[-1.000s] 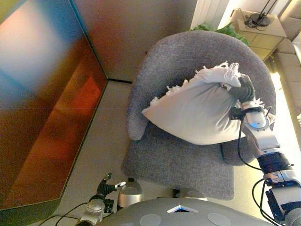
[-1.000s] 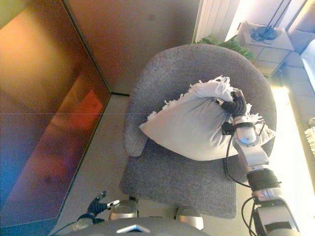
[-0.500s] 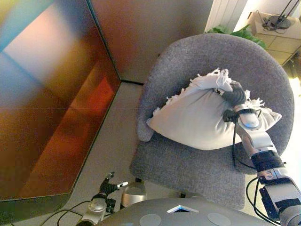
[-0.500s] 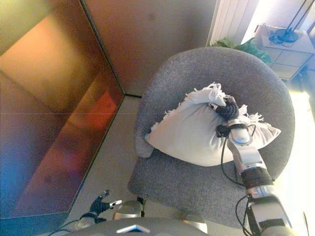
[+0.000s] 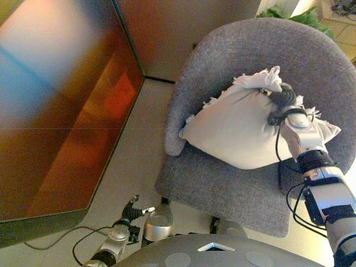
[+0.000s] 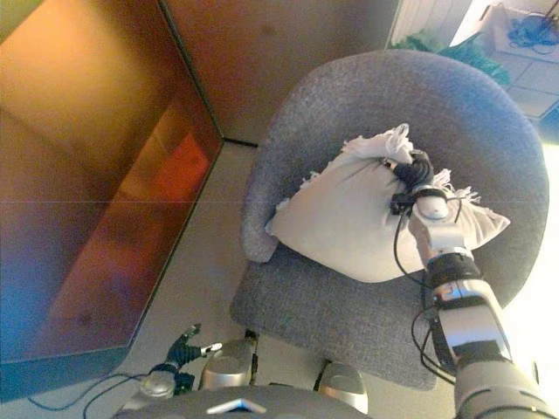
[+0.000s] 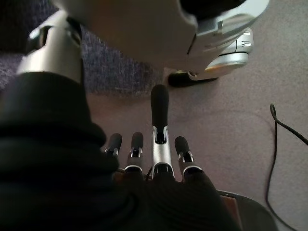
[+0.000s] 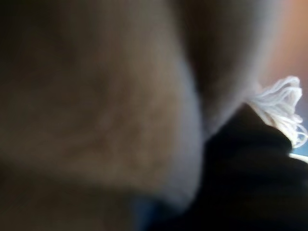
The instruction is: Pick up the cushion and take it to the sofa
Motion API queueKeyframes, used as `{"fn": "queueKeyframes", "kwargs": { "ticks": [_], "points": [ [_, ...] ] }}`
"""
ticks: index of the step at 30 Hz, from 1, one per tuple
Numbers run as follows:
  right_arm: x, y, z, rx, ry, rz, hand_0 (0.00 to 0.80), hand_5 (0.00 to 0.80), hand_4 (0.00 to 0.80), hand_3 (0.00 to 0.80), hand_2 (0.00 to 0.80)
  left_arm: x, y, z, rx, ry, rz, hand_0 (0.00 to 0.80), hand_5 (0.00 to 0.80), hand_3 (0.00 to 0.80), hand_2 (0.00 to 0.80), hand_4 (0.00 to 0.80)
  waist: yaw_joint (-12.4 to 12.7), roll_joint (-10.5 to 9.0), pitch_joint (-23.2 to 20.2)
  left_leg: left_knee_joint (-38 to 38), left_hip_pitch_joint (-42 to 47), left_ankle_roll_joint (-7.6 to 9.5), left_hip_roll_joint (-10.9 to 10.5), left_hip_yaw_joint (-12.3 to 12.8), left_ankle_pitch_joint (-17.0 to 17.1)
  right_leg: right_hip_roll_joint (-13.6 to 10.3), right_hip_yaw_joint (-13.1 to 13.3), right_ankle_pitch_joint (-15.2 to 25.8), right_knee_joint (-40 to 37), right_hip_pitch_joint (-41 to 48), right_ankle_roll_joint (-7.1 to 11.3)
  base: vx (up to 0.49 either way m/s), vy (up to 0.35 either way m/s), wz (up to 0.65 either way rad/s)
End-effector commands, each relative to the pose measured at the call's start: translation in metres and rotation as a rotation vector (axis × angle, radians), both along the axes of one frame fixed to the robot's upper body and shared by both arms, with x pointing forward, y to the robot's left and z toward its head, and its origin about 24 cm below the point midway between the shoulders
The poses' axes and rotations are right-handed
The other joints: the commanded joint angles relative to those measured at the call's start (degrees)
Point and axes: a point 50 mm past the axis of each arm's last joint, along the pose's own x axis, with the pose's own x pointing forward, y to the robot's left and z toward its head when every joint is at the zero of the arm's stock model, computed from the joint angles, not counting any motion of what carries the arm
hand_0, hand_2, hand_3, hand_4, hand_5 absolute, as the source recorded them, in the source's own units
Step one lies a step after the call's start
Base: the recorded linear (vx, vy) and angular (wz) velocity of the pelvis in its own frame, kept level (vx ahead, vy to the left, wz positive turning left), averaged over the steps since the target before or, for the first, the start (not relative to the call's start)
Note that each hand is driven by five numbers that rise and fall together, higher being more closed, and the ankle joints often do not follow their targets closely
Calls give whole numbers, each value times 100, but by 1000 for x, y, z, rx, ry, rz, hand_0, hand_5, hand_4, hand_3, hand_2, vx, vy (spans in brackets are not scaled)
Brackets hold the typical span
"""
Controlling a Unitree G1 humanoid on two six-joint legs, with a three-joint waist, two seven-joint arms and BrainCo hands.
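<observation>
A pale grey cushion (image 5: 239, 130) with white fringe lies tilted on the seat of a grey armchair (image 5: 222, 192). My right hand (image 5: 283, 97) is at the cushion's upper edge, and the cloth bunches up where it is shut on it. The right wrist view is filled by the cushion's cloth (image 8: 96, 96), with its fringe (image 8: 284, 101) beside the hand's dark cover. My left hand (image 5: 132, 210) hangs low by the floor in front of the chair, open and empty, its fingers (image 7: 159, 139) relaxed.
A tall glossy brown cabinet (image 5: 55, 111) stands to the left of the armchair, with a strip of floor (image 5: 133, 150) between them. A wall (image 5: 167, 33) rises behind the chair. A green plant (image 5: 289, 12) shows beyond the chair's back.
The camera has shifted, so the chair sits further to the right and higher in view. My right hand keeps its hold on the cushion's top edge. The left hand stays low.
</observation>
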Motion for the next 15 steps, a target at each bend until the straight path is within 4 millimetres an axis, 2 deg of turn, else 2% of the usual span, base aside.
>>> {"fn": "queueKeyframes", "kwargs": {
  "ticks": [1,6,11,12,13,14,15],
  "points": [
    [6,-14,9,-8,52,-49,800,800,800,800,800,39,8,14,33,-106,-42,0,0,0,0,0,180,-193,411,329,-11,104,-160,54,-724,-313,51,-97,39,-268,-41,-71,-8,12],
    [11,-32,30,-37,59,-162,800,800,800,800,800,47,0,16,16,-135,-43,0,0,0,0,0,242,-21,629,288,-211,87,-215,-11,-639,-353,29,-62,39,-463,-59,-35,-1,6],
    [7,-54,43,-48,98,-280,800,800,800,800,800,53,-3,18,-7,-159,-37,0,0,0,0,0,284,155,794,132,-369,86,-256,-67,-507,-367,16,-25,39,-679,-60,-21,6,3],
    [6,-58,47,-65,100,-303,778,778,778,778,778,54,-4,18,-11,-163,-35,0,0,0,0,0,286,192,822,112,-401,88,-265,-66,-485,-371,18,-15,39,-725,-61,-19,15,6],
    [5,-62,50,-79,99,-324,383,383,383,383,383,55,-5,18,-15,-164,-32,0,0,0,0,0,289,222,844,94,-430,88,-272,-65,-466,-377,19,-7,39,-763,-60,0,0,0],
    [4,-66,55,-97,96,-348,78,78,78,78,78,55,-5,19,-20,-169,-30,0,0,0,0,0,296,260,886,77,-468,85,-282,-65,-445,-385,17,6,39,-813,-55,0,0,0],
    [3,-69,58,-105,95,-360,0,0,0,0,0,56,-5,19,-22,-171,-29,0,0,0,0,0,296,279,905,68,-487,85,-287,-65,-433,-389,16,16,39,-840,-53,0,0,0]
  ]
}}
